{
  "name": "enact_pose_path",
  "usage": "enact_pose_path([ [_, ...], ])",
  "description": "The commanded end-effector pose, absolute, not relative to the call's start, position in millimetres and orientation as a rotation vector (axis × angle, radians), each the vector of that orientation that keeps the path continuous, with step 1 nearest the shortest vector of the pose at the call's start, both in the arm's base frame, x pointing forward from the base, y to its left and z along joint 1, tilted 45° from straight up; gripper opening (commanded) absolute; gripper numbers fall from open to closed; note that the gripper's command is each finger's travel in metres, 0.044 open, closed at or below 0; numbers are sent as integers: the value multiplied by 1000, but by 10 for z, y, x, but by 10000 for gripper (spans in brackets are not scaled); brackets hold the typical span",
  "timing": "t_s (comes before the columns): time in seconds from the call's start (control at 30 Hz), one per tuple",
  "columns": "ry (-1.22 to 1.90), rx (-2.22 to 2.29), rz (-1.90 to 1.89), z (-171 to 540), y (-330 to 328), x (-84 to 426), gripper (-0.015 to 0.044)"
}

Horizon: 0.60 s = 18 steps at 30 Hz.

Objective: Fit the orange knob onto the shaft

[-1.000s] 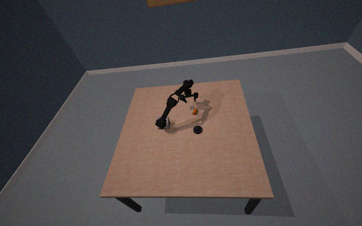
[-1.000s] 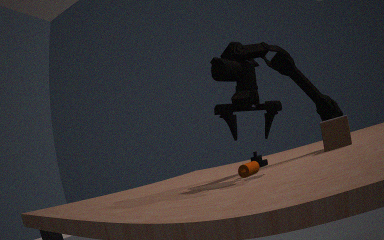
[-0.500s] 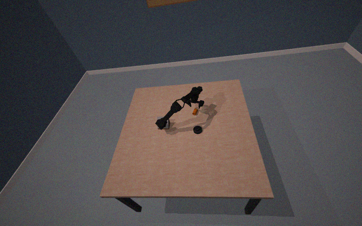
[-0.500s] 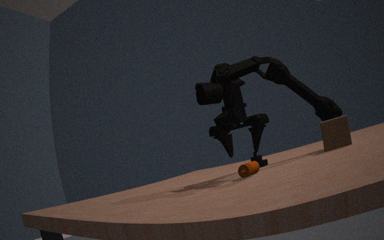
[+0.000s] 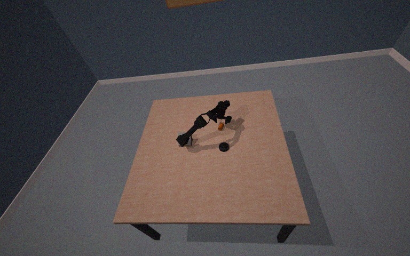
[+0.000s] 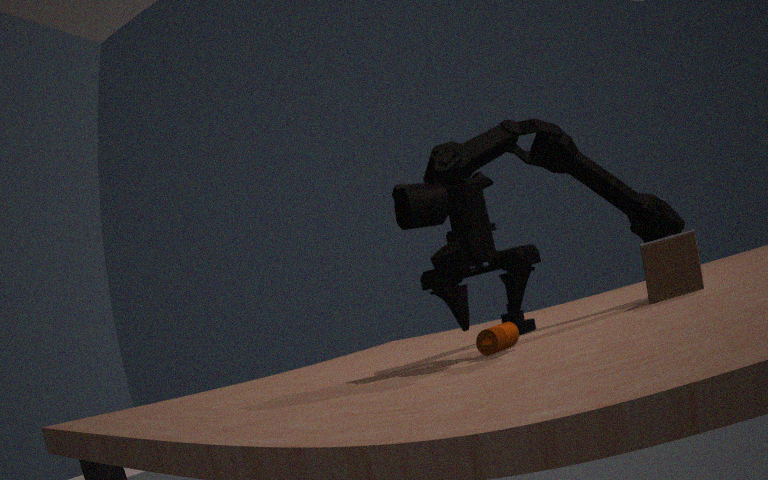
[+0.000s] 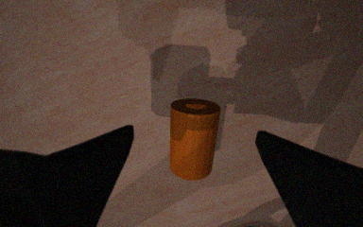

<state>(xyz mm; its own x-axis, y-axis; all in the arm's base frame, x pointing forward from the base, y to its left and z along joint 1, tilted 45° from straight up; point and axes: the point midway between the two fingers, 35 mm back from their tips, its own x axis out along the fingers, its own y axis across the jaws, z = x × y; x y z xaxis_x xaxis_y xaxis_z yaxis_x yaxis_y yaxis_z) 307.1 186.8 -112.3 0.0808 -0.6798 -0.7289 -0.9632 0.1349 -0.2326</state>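
Orange cylindrical knob (image 5: 221,126) (image 6: 497,339) (image 7: 193,142) is seen lying on its side on wood-grain tabletop (image 5: 211,186) (image 6: 339,418) (image 7: 57,61), beneath WidowX gripper (image 5: 222,120) (image 6: 488,323) (image 7: 196,133), jaws spread nearly full width, nothing gripped. Approach appears unfinished; grasp, uprighting, flat-side alignment, push-down & release are left. Round dark pedestal (image 5: 223,146) (image 6: 525,325) is shown well apart from base block (image 6: 672,267) in top view; knob's end hole is shown clearly in wrist view, shaft's flat in none.
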Motion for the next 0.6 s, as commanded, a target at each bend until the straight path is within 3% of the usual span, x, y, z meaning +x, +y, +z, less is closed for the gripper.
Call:
enact_pose_path([
  [0.0,1664,-1617,480,-1178,1813,3079,440],
  [0.57,1664,-1618,478,-1351,1632,3099,440],
])
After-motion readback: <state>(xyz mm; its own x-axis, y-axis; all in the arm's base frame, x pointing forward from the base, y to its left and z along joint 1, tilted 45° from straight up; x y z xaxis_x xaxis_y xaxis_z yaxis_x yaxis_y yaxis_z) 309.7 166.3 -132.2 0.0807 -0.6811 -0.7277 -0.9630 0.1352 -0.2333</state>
